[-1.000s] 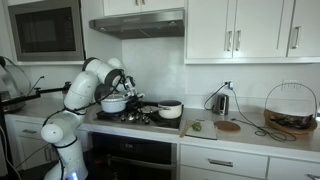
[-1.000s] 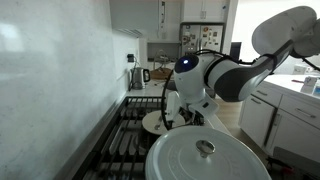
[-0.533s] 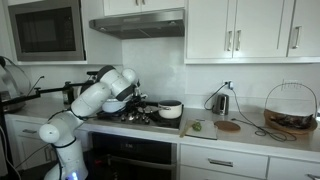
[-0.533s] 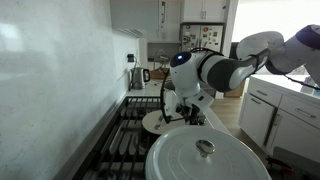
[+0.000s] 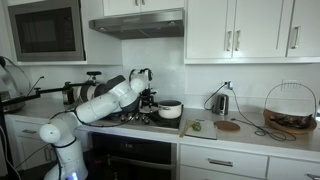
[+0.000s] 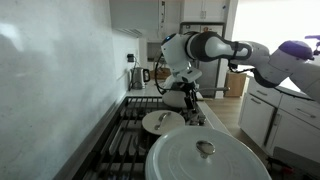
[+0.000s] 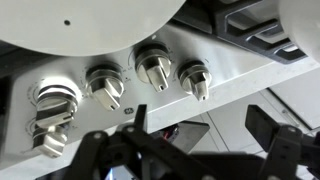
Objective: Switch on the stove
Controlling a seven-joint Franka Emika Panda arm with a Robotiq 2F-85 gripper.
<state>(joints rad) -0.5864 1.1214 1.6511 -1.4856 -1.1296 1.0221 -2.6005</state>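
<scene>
— How is the arm posed?

— In an exterior view the arm (image 5: 105, 100) stretches low and almost level from its base beside the stove (image 5: 140, 118). It runs along the stove's front edge. The gripper (image 5: 148, 100) is at its far end, near the white pot (image 5: 170, 110) standing on the stove. Seen along the stove (image 6: 120, 145) in an exterior view, the forearm comes in from the open-room side. The wrist is bent so the gripper (image 6: 190, 102) points down over the stove's front edge.

— Has the tool got hold of anything?

— No. In the wrist view the two fingers (image 7: 120, 150) are dark, blurred and spread wide, with nothing between them. The gripper (image 7: 200, 135) faces the stove's front panel (image 7: 240, 70) and looks clear of it.

— What does that view add?

— The knobs (image 7: 153, 70): five on the stove's front, with a white pan lid overhanging the stove's edge above them. Both exterior views show knobs too, but very small.

— And the exterior views?

— They show the bend of the whole arm. One also shows a big white lid (image 6: 205, 152) at the stove's near end, which the wrist camera misses.
</scene>
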